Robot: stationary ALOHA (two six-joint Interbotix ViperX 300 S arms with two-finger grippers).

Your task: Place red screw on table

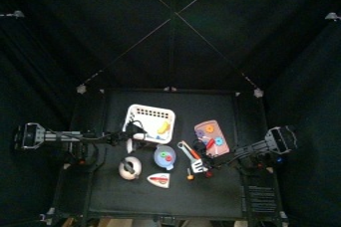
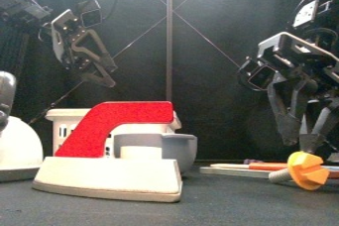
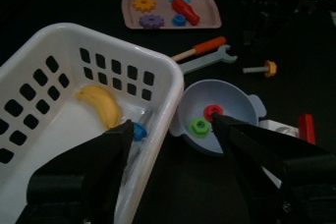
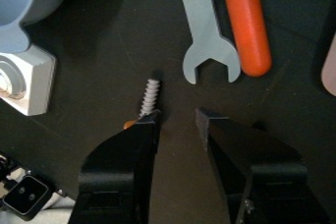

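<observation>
Right gripper (image 4: 178,120) stood open just over the table (image 4: 92,2); screw (image 4: 148,98) lay beside one jaw, apparently released. Left gripper (image 3: 178,135) open, idle above the basket (image 3: 53,81).

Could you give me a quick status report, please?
Right hand open, low over table. Screw lying on table at one fingertip. Left hand open above basket.
</observation>
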